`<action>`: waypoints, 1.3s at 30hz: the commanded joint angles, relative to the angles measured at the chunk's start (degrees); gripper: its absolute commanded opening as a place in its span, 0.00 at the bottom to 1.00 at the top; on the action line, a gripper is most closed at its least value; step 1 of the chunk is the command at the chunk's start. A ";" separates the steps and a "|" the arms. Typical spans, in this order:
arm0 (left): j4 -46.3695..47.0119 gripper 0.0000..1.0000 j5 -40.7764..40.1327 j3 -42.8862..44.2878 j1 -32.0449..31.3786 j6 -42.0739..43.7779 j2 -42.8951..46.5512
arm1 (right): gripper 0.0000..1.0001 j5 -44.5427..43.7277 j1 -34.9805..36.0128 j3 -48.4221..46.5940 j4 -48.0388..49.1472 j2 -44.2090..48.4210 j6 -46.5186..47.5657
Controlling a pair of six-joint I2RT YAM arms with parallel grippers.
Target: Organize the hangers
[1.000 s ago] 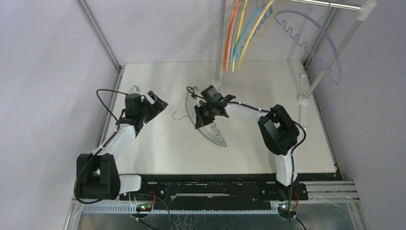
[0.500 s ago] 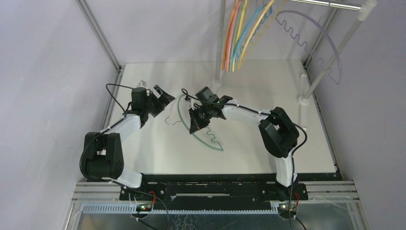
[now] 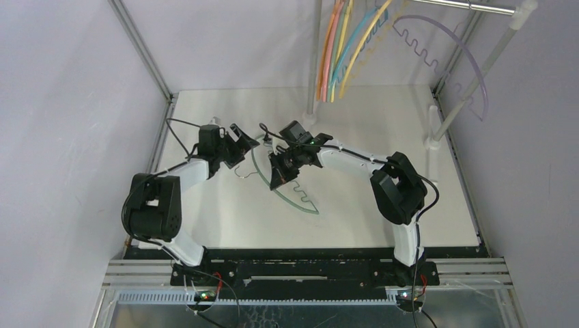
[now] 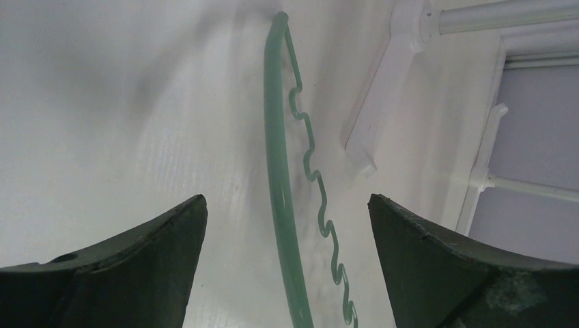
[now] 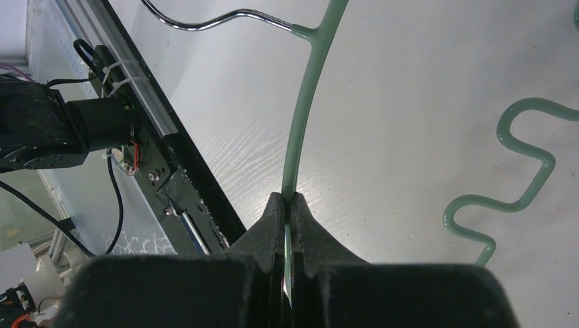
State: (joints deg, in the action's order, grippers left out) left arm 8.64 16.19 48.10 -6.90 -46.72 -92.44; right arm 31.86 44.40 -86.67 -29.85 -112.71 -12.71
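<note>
Our right gripper (image 5: 288, 198) is pinched shut on the green hanger (image 5: 307, 102). Both fingers press on its smooth curved bar, a little way from where the metal hook (image 5: 205, 24) joins it. The wavy edge of the hanger curls off to one side of the fingers. From above we see the right gripper (image 3: 278, 179) near the middle of the white table (image 3: 205, 205), with the green hanger (image 3: 300, 203) running under it in a long bend. We think the hanger is held up off the table, but from above it is hard to be sure. Our left gripper (image 3: 244, 142) is just beside the top end of the hanger, and its fingers are spread wide. In the left wrist view the left gripper (image 4: 285, 198) has one dark finger on each side of the green hanger (image 4: 276, 171), and neither finger touches it. The hanger's tip points toward the white foot (image 4: 382, 109) of the rack. At the back, the other hangers (image 3: 334, 55), orange, pink, yellow and teal, hang close together on the rack (image 3: 471, 7). A pale purple hanger (image 3: 464, 55) hangs further along, apart from them.
</note>
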 commanded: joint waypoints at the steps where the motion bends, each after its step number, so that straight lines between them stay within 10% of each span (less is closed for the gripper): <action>1: 2.17 0.91 1.64 2.65 -1.02 -1.39 -1.19 | 0.00 1.95 -0.19 -3.59 1.17 2.67 1.70; 11: 5.55 0.75 3.23 4.79 -6.26 -5.16 -6.26 | 0.00 2.68 -0.98 -4.01 0.80 2.58 2.02; 15: 6.72 0.50 4.68 6.08 -6.25 -5.69 -7.13 | 0.00 2.46 -1.28 -3.04 0.84 2.59 2.16; 19: 4.65 0.01 4.31 7.32 -6.27 -4.40 -7.05 | 0.00 1.34 -1.57 -2.09 0.77 2.64 2.49; 24: 3.58 0.00 3.63 7.16 -6.26 -3.99 -6.87 | 0.01 -2.18 -2.17 -2.74 -1.42 2.57 3.20; 29: 3.31 0.00 3.62 7.23 -6.18 -4.50 -7.08 | 0.57 -8.98 -1.32 -3.26 -2.37 4.97 6.23; 39: 1.22 0.00 4.23 10.90 -6.18 -5.36 -5.94 | 0.68 -7.60 0.73 -5.09 -3.11 0.56 5.64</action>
State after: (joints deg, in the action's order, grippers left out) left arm 8.86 18.85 54.50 -13.21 -51.53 -99.88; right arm 24.05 43.40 -88.71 -33.56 -111.90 -7.84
